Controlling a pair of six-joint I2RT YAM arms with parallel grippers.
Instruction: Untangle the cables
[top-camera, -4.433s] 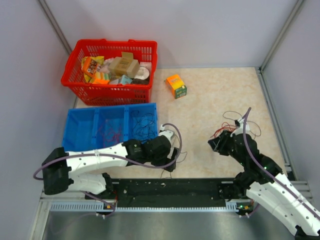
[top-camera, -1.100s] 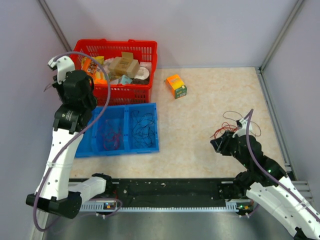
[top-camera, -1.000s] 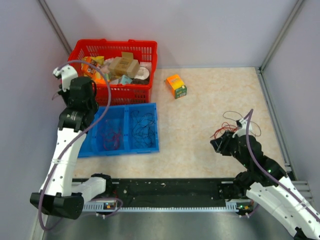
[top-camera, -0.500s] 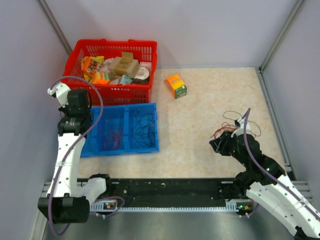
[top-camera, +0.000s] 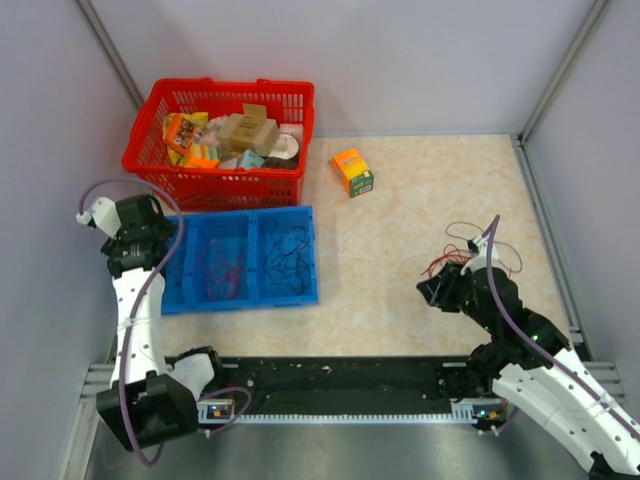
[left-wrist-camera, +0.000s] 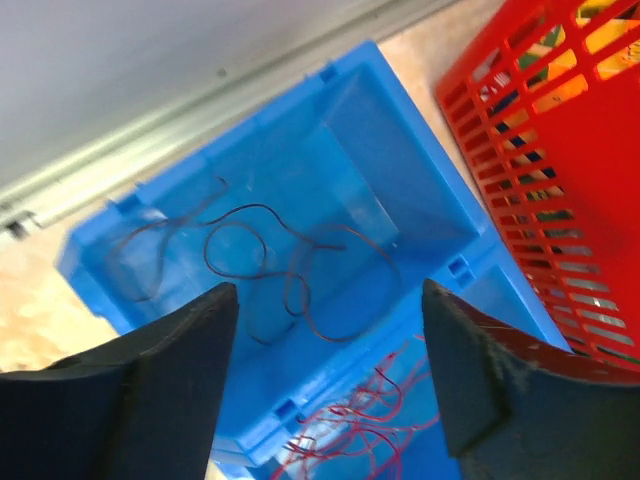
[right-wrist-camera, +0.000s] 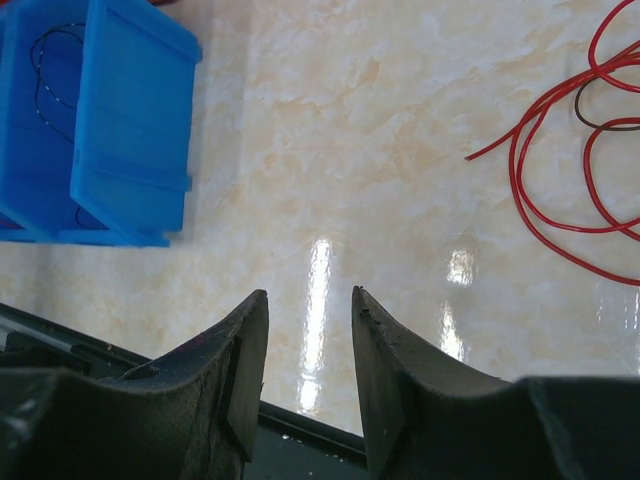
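Note:
A loose tangle of cables, thin red and dark strands, lies on the table at the right. Its red loops show in the right wrist view, up and to the right of my jaws. My right gripper hovers just left of that tangle, open and holding nothing. More red strands lie in the middle compartment of the blue tray. Dark strands lie in its right compartment. My left gripper hangs over the tray's left end, open wide and empty.
A red basket full of packets stands just behind the tray. A small orange box sits on the table at mid-back. Grey walls close in left, right and behind, and the black rail runs along the near edge.
My left arm has swung down and leftward from beside the basket to the tray's left end, and its jaws have opened. The right arm has stayed put.

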